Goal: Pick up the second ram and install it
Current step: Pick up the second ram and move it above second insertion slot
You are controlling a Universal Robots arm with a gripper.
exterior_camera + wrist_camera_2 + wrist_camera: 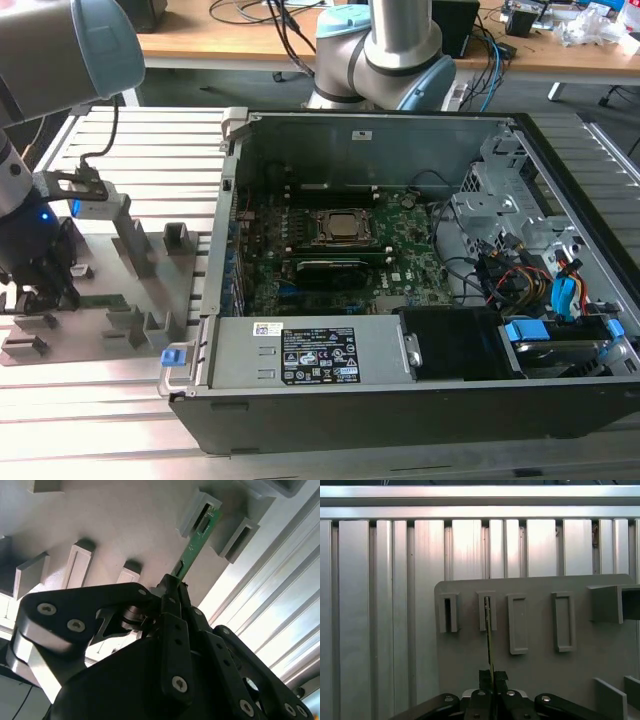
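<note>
gripper (174,583) | clamped on second ram (198,540) | far end just above tray (125,525) slot

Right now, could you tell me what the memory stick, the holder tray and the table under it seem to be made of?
The memory stick: green circuit board with dark chips. The holder tray: probably matte grey plastic, uniform and dull. The table: likely bare aluminium, ribbed, with bright streaky reflections.
</note>
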